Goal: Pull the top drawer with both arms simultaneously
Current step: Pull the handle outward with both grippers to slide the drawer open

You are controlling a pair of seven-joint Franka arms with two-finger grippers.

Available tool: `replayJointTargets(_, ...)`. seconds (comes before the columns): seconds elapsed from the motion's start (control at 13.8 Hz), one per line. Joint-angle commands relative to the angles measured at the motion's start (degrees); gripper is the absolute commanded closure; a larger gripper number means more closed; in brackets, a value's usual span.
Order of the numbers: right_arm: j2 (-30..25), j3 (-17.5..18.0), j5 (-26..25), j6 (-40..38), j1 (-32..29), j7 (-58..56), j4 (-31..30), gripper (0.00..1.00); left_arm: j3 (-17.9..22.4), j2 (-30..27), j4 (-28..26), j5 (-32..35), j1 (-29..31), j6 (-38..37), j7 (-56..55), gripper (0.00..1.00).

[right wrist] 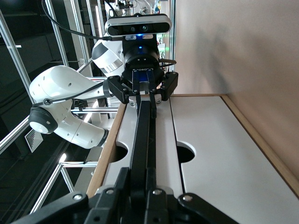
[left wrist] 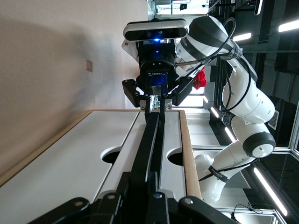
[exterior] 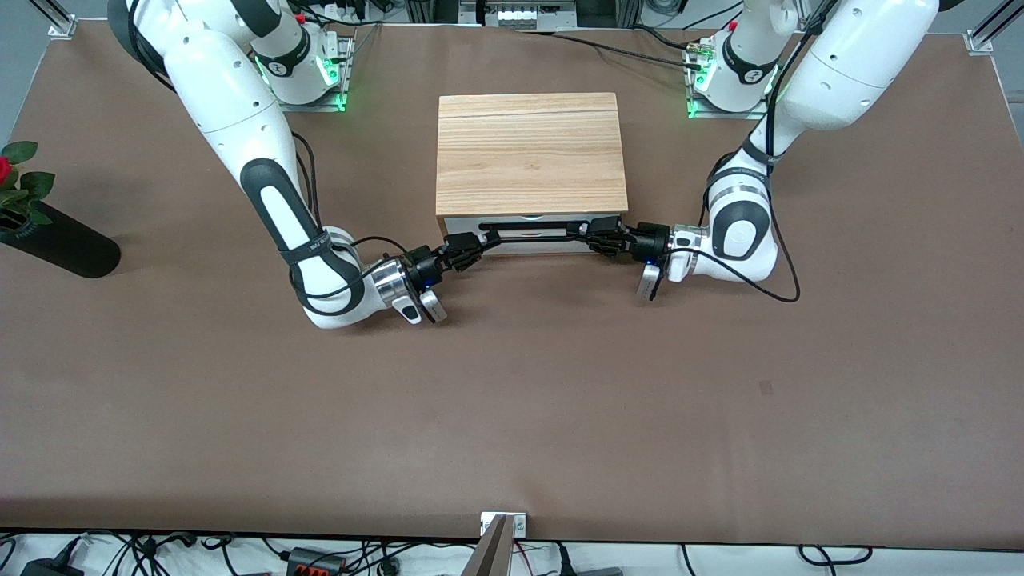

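Both black two-finger grippers, left gripper (exterior: 596, 237) and right gripper (exterior: 472, 245), their long thin black fingers overlapping in front of the white-fronted top drawer.

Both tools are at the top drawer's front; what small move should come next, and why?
Probably a short, even pull toward the front camera by both arms. The right tool and left tool reach across the drawer front with their long black fingers, and the top drawer still looks almost closed under the cabinet top.

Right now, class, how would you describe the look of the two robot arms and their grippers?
Both arms are glossy white with rounded segments, black joint bands and silver wrists. The left gripper and right gripper are small, black and two-fingered. Thin black cables loop beside each forearm, and green lights glow at the bases.
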Motion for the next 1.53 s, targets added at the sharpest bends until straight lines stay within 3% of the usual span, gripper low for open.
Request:
replayJointTargets(0.0,-0.21,0.41,0.22,0.12,-0.70,0.67,0.29,0.80,-0.29,-0.12,-0.75,-1.18,-0.33,0.30,1.54,1.00)
replayJointTargets(0.73,-0.21,0.50,8.04,6.71,-1.05,0.58,0.47,0.85,-0.29,-0.04,0.48,-1.10,-0.15,0.30,0.93,1.00)
replayJointTargets(1.45,-0.13,0.41,13.21,13.05,-2.81,-0.30,0.99,0.86,1.56,5.94,12.25,-0.30,0.37,0.30,-0.74,1.00)
